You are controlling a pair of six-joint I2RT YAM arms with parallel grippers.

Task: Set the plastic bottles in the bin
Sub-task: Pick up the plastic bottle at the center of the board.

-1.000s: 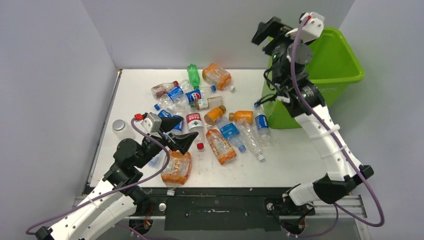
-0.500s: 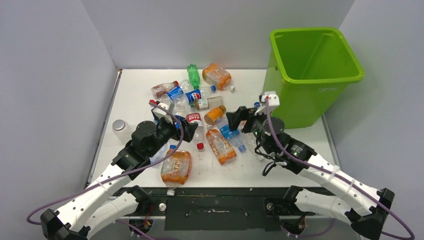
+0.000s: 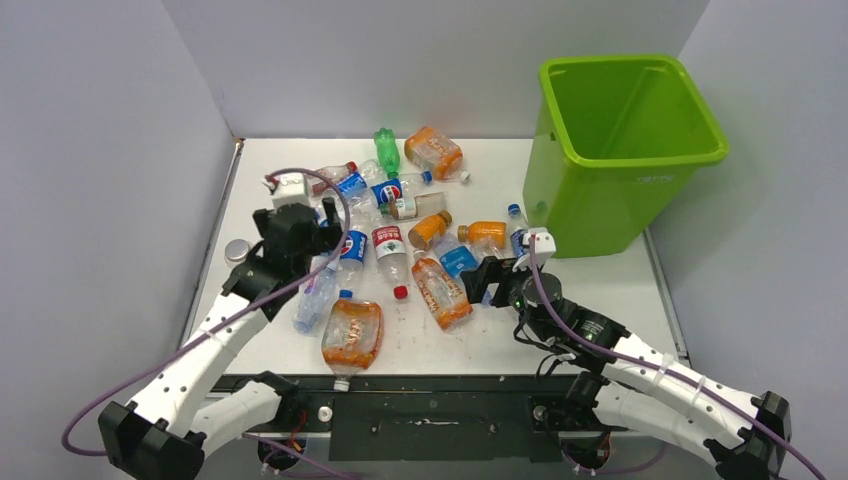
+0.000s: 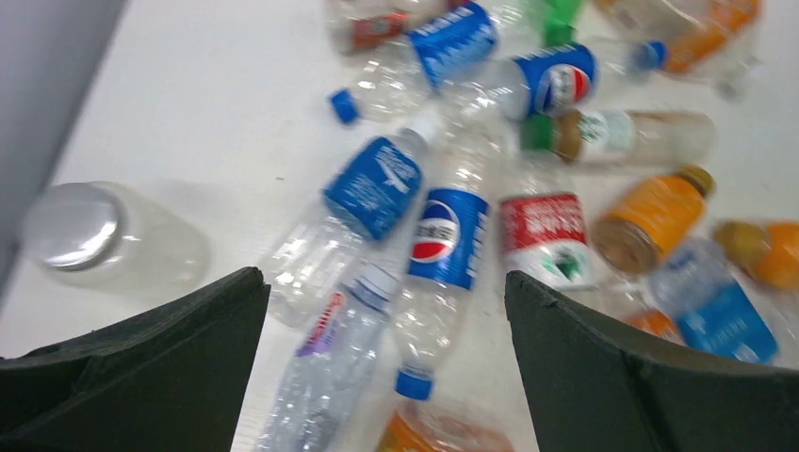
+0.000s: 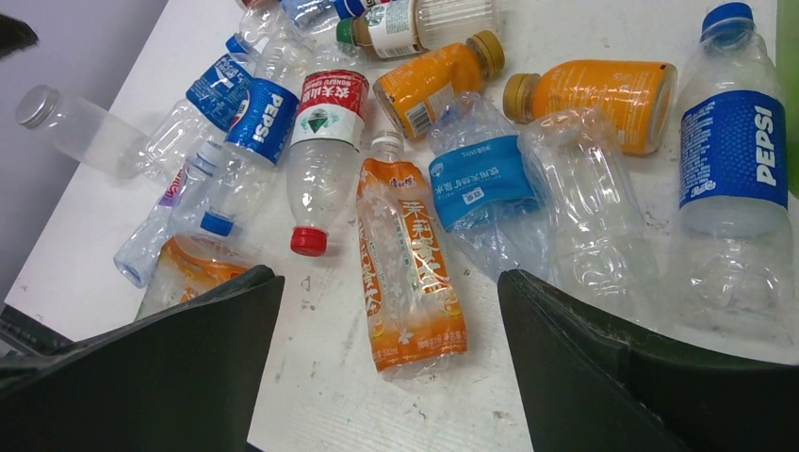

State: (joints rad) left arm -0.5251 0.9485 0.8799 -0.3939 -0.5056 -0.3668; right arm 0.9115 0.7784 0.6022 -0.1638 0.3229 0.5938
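Several crushed plastic bottles (image 3: 400,225) lie scattered mid-table, left of the lime-green bin (image 3: 600,215) at the back right. My left gripper (image 3: 322,240) is open and empty, well above a Pepsi bottle (image 4: 448,240) and a clear purple-labelled bottle (image 4: 330,363) lying between its fingers (image 4: 170,348). My right gripper (image 3: 488,282) is open and empty, well above the table. A flattened orange-label bottle (image 5: 410,273) lies ahead between its fingers (image 5: 641,367), and a big Pepsi bottle (image 5: 733,179) lies to its right. A green bottle (image 3: 386,150) lies at the back.
A clear jar with a silver lid (image 3: 238,250) stands by the left wall; it also shows in the left wrist view (image 4: 104,235). A squashed orange bottle (image 3: 352,333) lies near the front edge. Grey walls close the left and back.
My right arm has swung down from above the bin to over the table in front of the bottles. My left gripper has moved back and left over the Pepsi bottles.
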